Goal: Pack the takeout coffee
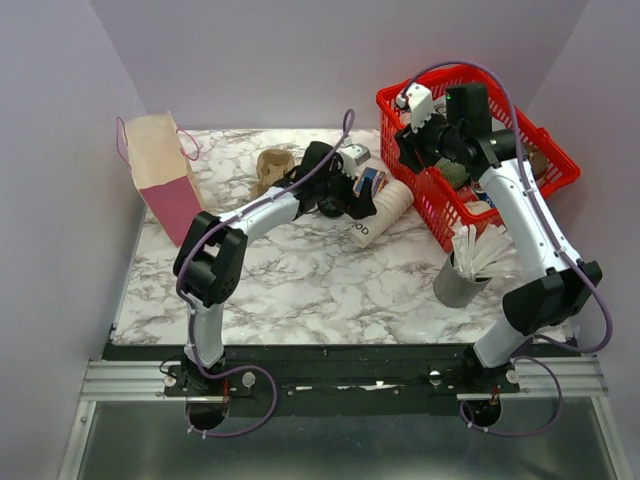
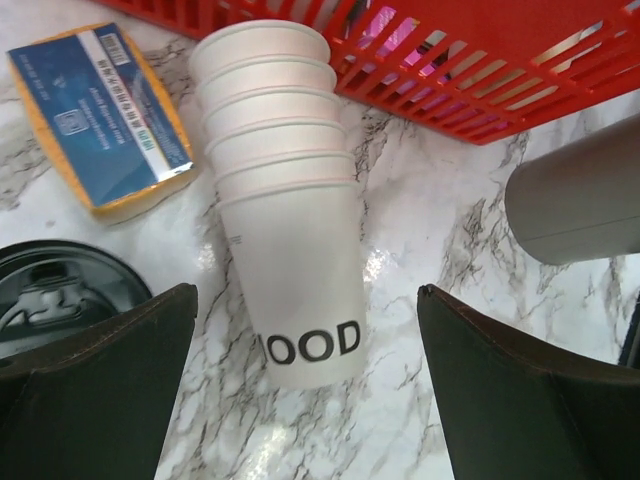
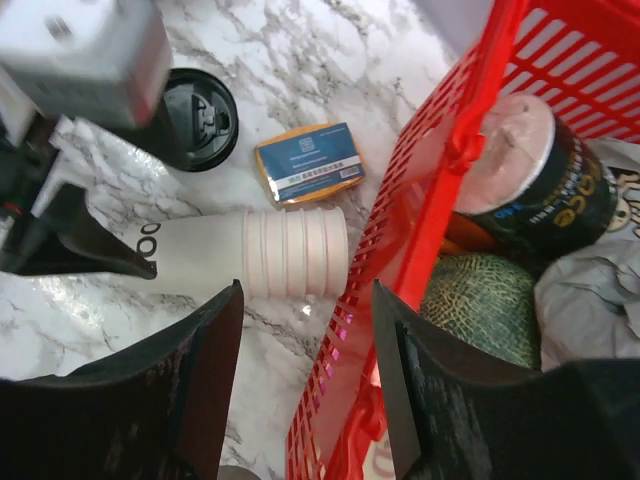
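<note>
Top: left gripper (image 1: pixel 352 203) reaches mid-table.
Left wrist: fingers spread wide and empty, straddling the cup stack (image 2: pixel 285 250). The lidded coffee (image 2: pixel 60 290) sits just left; best to recentre over its lid.
Right wrist: right gripper (image 3: pixel 305 300) parted and empty, above the basket (image 3: pixel 470 150) rim.

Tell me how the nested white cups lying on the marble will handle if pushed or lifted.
The stack of cups lies on its side and tapers, so a push would probably roll it in a curve. It is paper, so likely light and easily dented. Gripped by one cup only, the nested ones might slide apart.
</note>
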You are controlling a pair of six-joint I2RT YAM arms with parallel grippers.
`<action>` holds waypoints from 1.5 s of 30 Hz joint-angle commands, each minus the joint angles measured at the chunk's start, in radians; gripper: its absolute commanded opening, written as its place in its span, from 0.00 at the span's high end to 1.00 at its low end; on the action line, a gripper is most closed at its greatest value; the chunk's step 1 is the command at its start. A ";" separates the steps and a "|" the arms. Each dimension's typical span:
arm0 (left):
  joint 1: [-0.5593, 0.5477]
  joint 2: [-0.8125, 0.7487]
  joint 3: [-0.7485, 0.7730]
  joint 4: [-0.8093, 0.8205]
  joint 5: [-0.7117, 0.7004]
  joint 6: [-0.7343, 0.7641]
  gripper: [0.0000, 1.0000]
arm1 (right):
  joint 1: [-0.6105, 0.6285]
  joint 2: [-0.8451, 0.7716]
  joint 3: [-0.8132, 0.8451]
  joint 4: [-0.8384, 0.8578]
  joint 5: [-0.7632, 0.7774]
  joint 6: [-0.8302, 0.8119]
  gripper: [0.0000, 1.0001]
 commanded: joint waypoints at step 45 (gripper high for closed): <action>-0.054 0.116 0.106 -0.082 0.109 0.042 0.35 | -0.040 -0.097 0.069 -0.049 -0.010 0.045 0.21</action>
